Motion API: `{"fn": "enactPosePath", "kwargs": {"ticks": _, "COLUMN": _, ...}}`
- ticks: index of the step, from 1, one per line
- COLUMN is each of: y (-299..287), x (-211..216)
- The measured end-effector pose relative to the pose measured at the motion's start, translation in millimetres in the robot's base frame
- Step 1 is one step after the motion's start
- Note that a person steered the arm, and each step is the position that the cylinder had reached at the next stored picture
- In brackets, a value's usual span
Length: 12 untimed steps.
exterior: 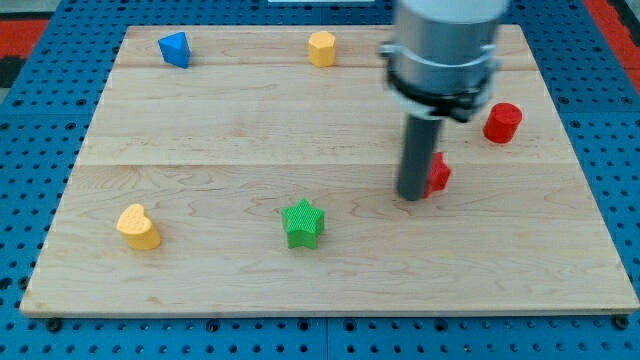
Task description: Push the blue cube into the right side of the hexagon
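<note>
The blue triangle [175, 49] sits near the board's top left corner. The yellow hexagon [321, 48] stands at the top centre, well to the right of the blue triangle. My tip [412, 195] rests on the board right of centre, far from both. It touches the left side of a small red block [437, 173], which the rod partly hides.
A red cylinder [502, 122] stands near the right edge. A green star [303, 223] lies below centre. A yellow heart [138, 227] lies at the lower left. The wooden board [200, 150] lies on a blue pegboard [30, 120].
</note>
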<state>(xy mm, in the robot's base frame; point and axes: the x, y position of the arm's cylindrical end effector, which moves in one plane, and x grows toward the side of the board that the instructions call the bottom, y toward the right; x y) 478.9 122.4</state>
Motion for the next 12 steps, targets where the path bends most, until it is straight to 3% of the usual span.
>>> {"fn": "enactPosePath", "kwargs": {"ticks": 1, "y": 52, "x": -42}}
{"fn": "enactPosePath", "kwargs": {"ticks": 2, "y": 76, "x": -35}}
{"fn": "enactPosePath", "kwargs": {"ticks": 3, "y": 89, "x": -1}}
{"fn": "enactPosePath", "kwargs": {"ticks": 5, "y": 186, "x": 11}}
{"fn": "enactPosePath", "kwargs": {"ticks": 7, "y": 200, "x": -13}}
{"fn": "enactPosePath", "kwargs": {"ticks": 12, "y": 211, "x": -5}}
